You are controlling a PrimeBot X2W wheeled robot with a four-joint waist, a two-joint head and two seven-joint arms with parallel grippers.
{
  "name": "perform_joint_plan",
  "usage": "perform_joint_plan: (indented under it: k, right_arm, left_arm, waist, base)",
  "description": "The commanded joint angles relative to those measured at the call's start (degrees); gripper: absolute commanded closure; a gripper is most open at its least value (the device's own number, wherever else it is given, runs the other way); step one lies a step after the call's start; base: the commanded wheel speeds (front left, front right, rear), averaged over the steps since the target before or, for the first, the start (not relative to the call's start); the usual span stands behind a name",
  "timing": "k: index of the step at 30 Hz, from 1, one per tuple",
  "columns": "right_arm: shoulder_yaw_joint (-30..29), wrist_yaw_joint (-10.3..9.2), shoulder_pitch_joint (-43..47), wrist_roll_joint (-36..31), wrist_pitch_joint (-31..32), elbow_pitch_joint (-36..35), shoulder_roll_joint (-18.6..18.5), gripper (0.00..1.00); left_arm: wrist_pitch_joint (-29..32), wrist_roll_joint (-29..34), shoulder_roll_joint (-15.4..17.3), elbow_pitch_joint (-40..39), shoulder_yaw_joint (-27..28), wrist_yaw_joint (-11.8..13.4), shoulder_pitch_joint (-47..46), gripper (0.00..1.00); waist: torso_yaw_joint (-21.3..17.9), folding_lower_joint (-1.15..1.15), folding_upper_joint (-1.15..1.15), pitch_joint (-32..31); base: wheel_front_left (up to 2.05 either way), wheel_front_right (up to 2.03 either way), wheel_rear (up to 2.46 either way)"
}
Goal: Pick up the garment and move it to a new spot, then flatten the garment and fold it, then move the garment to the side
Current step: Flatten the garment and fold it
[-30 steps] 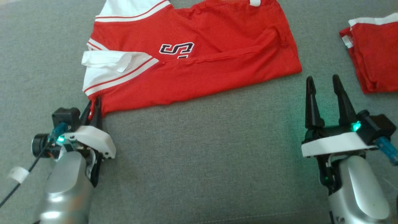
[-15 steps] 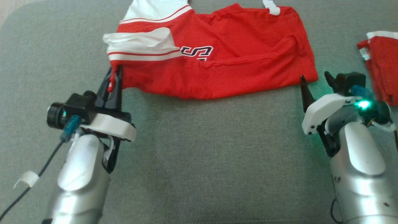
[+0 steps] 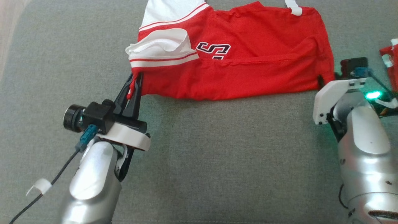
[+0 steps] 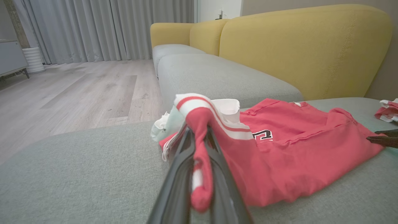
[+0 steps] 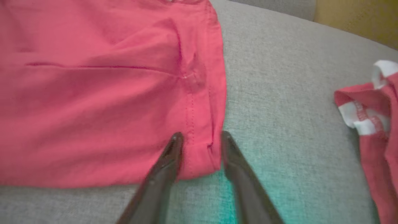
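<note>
Dealing with a red garment (image 3: 248, 62) spread across the far part of the cushion (image 3: 217, 155): soft, light, limp, likely to sag and crease if lifted slack. Clamped at its near left corner by the left gripper (image 3: 135, 84); straddled at the near right hem corner by the right gripper (image 5: 199, 138), jaws apart, not yet pinching. Best held by both near corners, kept taut.

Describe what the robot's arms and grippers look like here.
Both forearms are glossy silver, each capped by a white wrist plate. The left gripper and right gripper have two long, dark, tapering fingers. A black cable with a teal plug leaves the left wrist camera; a green light glows on the right wrist.
</note>
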Motion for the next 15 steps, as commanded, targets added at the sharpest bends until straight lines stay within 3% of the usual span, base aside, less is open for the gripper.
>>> perform_joint_plan:
  k: [1,7,15]
  right_arm:
    - [0.55,-0.05,-0.05,-1.5,-0.03,0.24,0.28,1.0]
    - [-0.52,-0.05,0.73,-2.35,-3.22,1.23,0.28,1.0]
    - [-1.18,-0.05,6.94,0.4,-6.68,1.92,0.28,1.0]
  left_arm:
    - [-0.62,0.43,1.12,-0.92,1.77,0.09,-0.18,1.0]
    - [-0.62,0.03,1.58,2.79,1.82,0.22,0.64,1.0]
    - [1.93,-1.16,3.16,8.33,1.78,0.48,5.34,1.0]
  waist:
    - [0.1,0.0,0.0,-0.19]
    - [-0.17,0.0,0.0,-2.48]
    - [-1.3,0.0,0.0,-10.4]
  base:
    - [0.0,0.0,0.0]
    - [0.0,0.0,0.0]
    - [0.0,0.0,0.0]
